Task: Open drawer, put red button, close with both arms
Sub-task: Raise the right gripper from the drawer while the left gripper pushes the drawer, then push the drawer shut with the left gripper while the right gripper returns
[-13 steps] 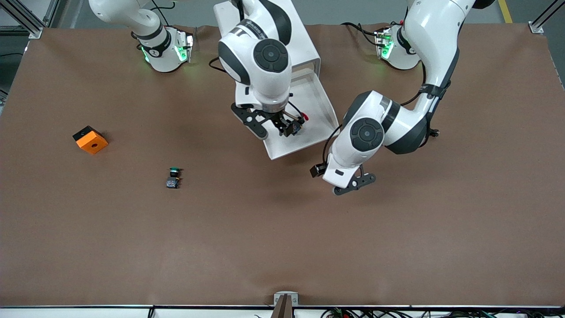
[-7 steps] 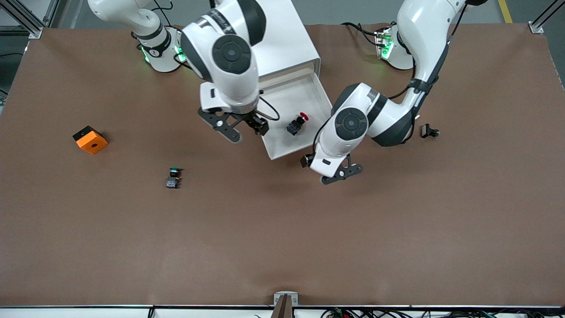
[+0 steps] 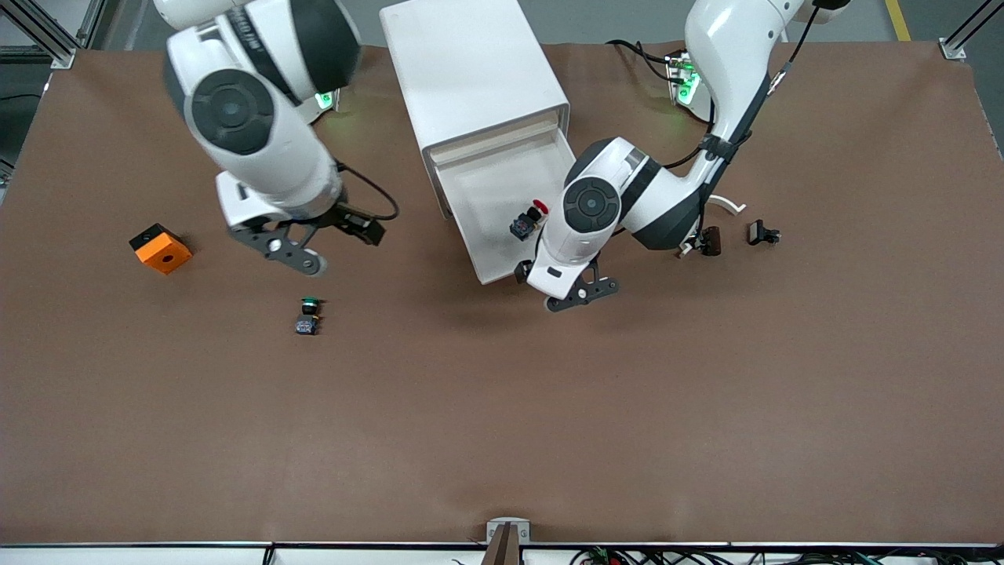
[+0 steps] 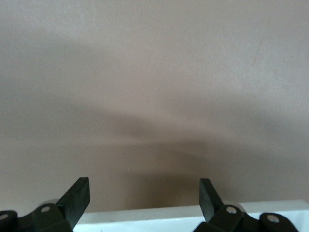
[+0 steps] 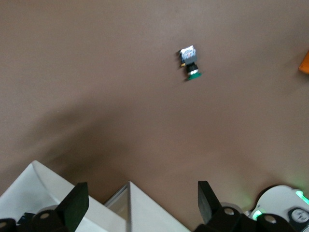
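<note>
Red button (image 3: 527,222) lies in the open drawer (image 3: 502,200), near its front edge. Placing looks done; closing is the step in hand. Left gripper (image 3: 566,292), fingers apart and empty, hangs over the mat just before the drawer front. Right gripper (image 3: 314,242), fingers apart and empty, is over bare mat between cabinet (image 3: 471,74) and orange block (image 3: 160,248). Next: the left gripper meets the drawer front and pushes squarely in.

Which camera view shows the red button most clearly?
The front view: the red button lies in the open drawer, beside the left arm. The left wrist view shows only table and the drawer's white edge; in the right wrist view I cannot make it out.
</note>
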`<action>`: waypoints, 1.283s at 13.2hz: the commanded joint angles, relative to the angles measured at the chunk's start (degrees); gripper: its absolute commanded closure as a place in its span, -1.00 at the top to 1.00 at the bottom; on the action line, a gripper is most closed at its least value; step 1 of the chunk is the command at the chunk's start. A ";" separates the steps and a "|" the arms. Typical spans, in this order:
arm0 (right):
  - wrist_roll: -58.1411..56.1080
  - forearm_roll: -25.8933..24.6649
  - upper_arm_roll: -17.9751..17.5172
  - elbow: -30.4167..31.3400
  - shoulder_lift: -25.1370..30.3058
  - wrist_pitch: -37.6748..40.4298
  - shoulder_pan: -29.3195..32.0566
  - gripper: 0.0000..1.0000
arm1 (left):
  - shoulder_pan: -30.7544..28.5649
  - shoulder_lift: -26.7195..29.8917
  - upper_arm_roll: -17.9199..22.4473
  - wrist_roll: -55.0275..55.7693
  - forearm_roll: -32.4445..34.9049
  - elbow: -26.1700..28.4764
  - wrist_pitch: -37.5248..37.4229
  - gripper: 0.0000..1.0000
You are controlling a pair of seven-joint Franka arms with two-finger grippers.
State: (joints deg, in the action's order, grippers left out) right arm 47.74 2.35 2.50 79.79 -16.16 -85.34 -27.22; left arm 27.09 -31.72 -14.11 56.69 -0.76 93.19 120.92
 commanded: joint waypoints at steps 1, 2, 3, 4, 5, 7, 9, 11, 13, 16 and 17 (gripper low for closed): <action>-10.25 0.46 -1.10 -3.41 0.43 3.94 6.37 1.00 | 0.86 0.26 -0.05 1.14 1.11 1.29 0.89 1.00; -15.95 0.29 -0.92 -3.50 0.43 4.56 8.57 1.00 | 1.30 0.26 -0.05 1.14 1.11 1.46 0.89 1.00; -21.06 0.02 -0.92 -3.51 0.52 5.44 10.76 1.00 | 1.39 0.26 -0.05 1.75 1.11 1.73 0.81 1.00; -26.42 -0.15 -0.92 -3.51 0.52 6.49 13.22 1.00 | 1.56 0.34 -0.22 2.97 1.20 1.73 0.81 1.00; -31.25 -0.15 -0.92 -3.59 0.52 7.19 15.51 1.00 | 1.91 0.26 -0.48 3.59 1.20 1.73 0.81 1.00; -39.53 -0.15 -0.92 -3.59 0.52 7.20 19.91 1.00 | 2.27 0.26 -0.92 5.17 1.11 1.73 0.63 1.00; -44.91 -0.33 -0.92 -3.59 0.52 7.20 22.47 1.00 | 2.53 0.17 -1.97 7.37 1.11 2.08 0.11 1.00; -45.54 -0.59 -0.83 -4.38 0.52 7.29 24.14 1.00 | 2.53 0.17 -3.29 8.69 1.02 2.52 0.02 1.00; -46.94 -2.87 -0.92 -4.38 0.52 7.29 25.37 1.00 | 2.45 0.17 -4.70 10.53 1.02 2.43 -0.59 1.00; -51.51 -6.74 -0.83 -4.38 0.52 7.29 26.86 1.00 | 2.44 0.26 -6.72 12.38 0.59 2.34 -2.18 1.00; -52.04 -6.49 -0.92 -4.38 0.52 7.29 28.26 1.00 | 2.36 0.26 -7.07 13.17 0.41 2.17 -2.88 1.00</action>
State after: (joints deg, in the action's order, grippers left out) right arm -2.09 -2.90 2.73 76.14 -15.87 -79.00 -1.77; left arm 29.69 -31.90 -19.96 67.80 -0.62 95.33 119.46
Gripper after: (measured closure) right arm 0.000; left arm 0.000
